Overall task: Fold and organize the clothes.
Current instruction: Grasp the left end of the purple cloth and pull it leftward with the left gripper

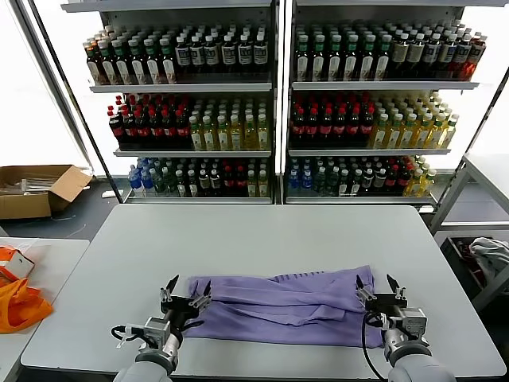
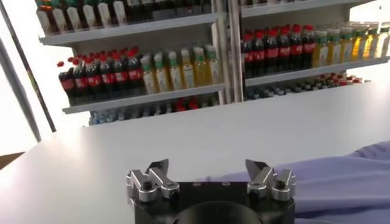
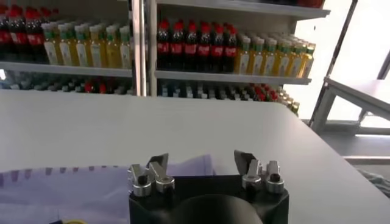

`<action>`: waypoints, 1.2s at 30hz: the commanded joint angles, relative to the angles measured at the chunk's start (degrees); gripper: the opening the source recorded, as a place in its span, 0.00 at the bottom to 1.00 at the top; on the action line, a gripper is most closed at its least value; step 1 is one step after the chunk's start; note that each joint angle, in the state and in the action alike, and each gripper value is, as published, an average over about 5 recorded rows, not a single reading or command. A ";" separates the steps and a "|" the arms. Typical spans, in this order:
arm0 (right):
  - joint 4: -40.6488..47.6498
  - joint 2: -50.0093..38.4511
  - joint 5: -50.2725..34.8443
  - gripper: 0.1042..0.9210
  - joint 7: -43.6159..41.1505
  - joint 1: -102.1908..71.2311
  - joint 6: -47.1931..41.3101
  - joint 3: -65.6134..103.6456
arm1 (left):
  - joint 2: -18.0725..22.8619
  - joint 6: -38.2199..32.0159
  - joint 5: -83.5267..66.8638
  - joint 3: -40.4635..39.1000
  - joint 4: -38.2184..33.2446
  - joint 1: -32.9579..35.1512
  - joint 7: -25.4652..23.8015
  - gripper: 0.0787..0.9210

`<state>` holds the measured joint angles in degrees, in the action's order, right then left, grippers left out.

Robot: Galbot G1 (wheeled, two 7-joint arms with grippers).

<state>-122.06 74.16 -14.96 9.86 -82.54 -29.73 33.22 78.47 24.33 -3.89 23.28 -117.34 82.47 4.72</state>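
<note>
Both grippers stand wide open and hold nothing. Left gripper (image 1: 184, 296) hangs over the T-shirt's left end, its two fingers spread apart with bare air between them; in its wrist view (image 2: 209, 176) the fingertips (image 2: 159, 165) point out over the table, the purple cloth lying just under and beyond its inner finger. Right gripper (image 1: 379, 287) hangs at the shirt's opposite end, fingers equally spread, the cloth's edge just below and inward of it; its wrist view (image 3: 202, 165) shows the purple fabric beneath the fingers and off toward the other arm, and I cannot tell whether either fingertip brushes it.

Largest thing around the hands is the table (image 1: 262, 231), pale grey, running out well ahead of both grippers with wide bare room between the shirt and the far edge. Its near edge lies just behind the grippers, its right edge near the right gripper's outer side, its left edge farther off from the left gripper.

T-shirt (image 1: 282, 302) lies between the two grippers as a long folded band, lavender, rumpled with creases along its length, close to the near edge.

Beyond the table's far edge stand shelves (image 1: 274, 87) packed with bottles. Outward of the left gripper, well apart on a side table, sits an orange bag (image 1: 17, 304); farther off is a cardboard box (image 1: 36, 189).
</note>
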 commanded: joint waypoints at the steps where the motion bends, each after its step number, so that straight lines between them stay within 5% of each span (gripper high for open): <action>1: -2.03 -0.43 -1.53 0.87 0.58 0.65 0.76 -0.03 | 2.05 2.05 -7.70 2.06 0.71 1.38 2.36 0.88; 17: -1.63 -0.51 -1.34 0.88 0.72 -0.39 1.80 -1.00 | 2.55 2.74 -11.45 2.00 4.46 0.17 2.62 0.82; 36: -1.00 -0.17 -1.53 0.88 0.81 -0.14 2.10 -0.82 | 2.05 4.25 -10.44 1.49 4.22 1.91 -0.19 0.19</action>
<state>-123.19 74.01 -16.40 10.60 -82.73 -27.76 32.27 80.36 28.13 -13.98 24.74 -113.48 83.74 5.22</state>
